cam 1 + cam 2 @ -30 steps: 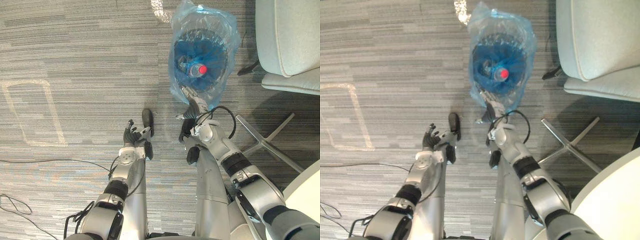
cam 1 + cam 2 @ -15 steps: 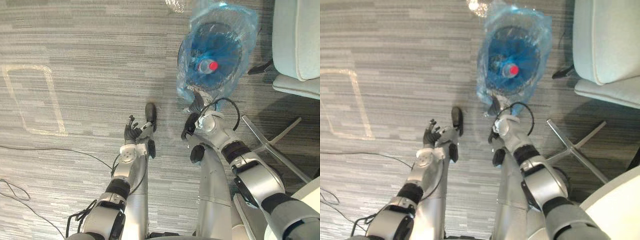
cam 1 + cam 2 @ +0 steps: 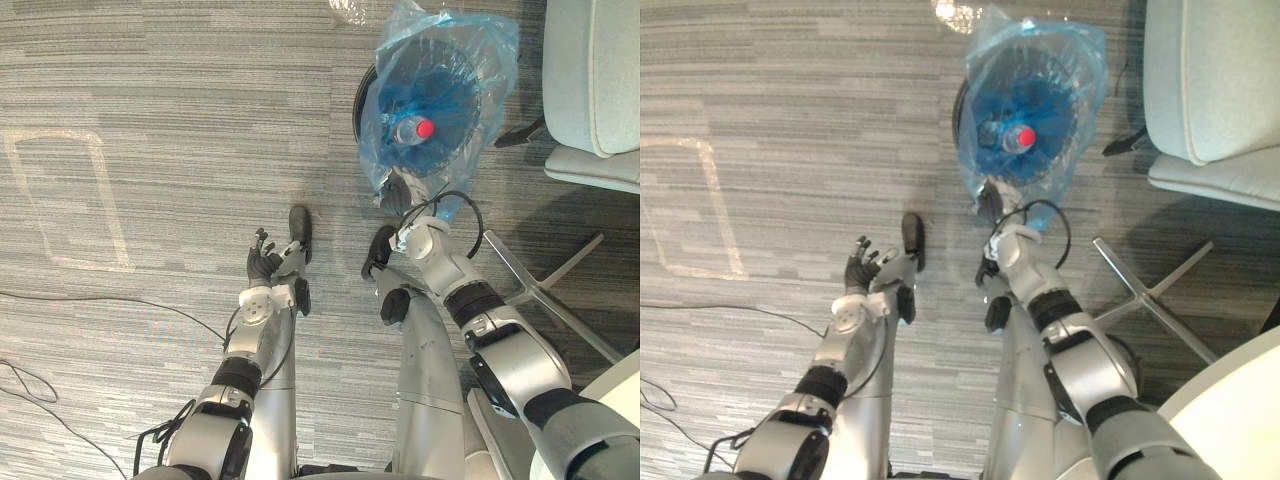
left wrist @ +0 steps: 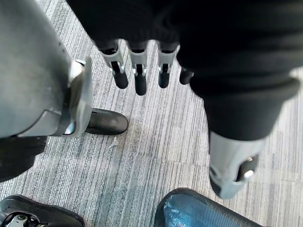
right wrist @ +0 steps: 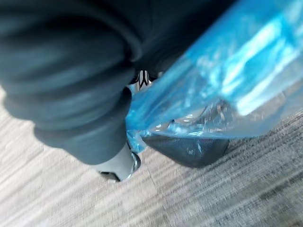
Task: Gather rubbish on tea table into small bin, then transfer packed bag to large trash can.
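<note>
One hand is doing the work: my right hand [image 3: 398, 195] is clamped on the near edge of the blue bag [image 3: 440, 60]. In the right wrist view the film is bunched between the thumb and what little shows of the curled fingers. The bag sits askew over the small black mesh bin [image 3: 360, 95] on the carpet, and a bottle [image 3: 408, 131] with a red cap lies inside it. My left hand [image 3: 265, 268] hangs slack and empty over the floor, beside my left leg.

I expect the film to be thin, slick and easy to tear. The load looks light, but the bottle can roll and swing the bag. I'd want a gathered bunch of rim in the grip, not a single layer. A grey chair [image 3: 595, 70] stands just beyond.
</note>
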